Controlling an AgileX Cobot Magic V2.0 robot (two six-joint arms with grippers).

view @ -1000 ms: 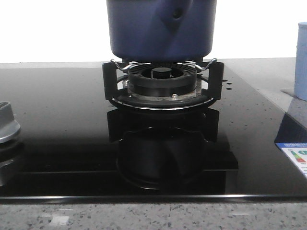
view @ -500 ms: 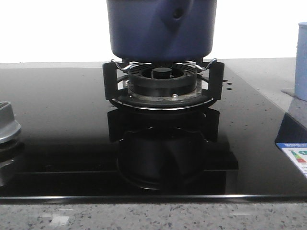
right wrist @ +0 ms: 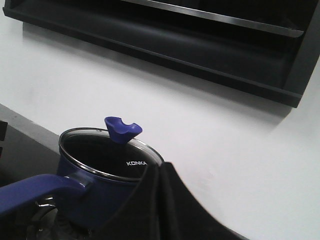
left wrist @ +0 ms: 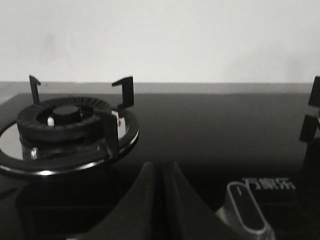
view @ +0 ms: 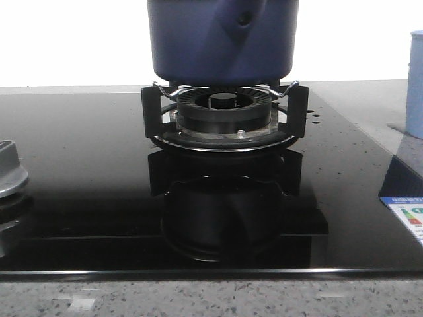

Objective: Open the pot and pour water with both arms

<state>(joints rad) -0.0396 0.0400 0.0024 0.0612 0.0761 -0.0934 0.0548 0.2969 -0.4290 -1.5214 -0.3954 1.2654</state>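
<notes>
A: Where the front view centres on the burner (view: 223,112), we see the pot (view: 222,39) seated on it, top centre.

B: Left wrist: left gripper (left wrist: 161,200) fingers together. Right wrist: right gripper (right wrist: 161,200) fingers together, pot lower left.

Ahead of me a plain white wall (view: 79,39) glows brightly behind a glossy black glass hob (view: 79,165), set into a grey speckled worktop (view: 198,297). From my right wrist I see a dark shelf (right wrist: 200,45) mounted on that wall.
</notes>
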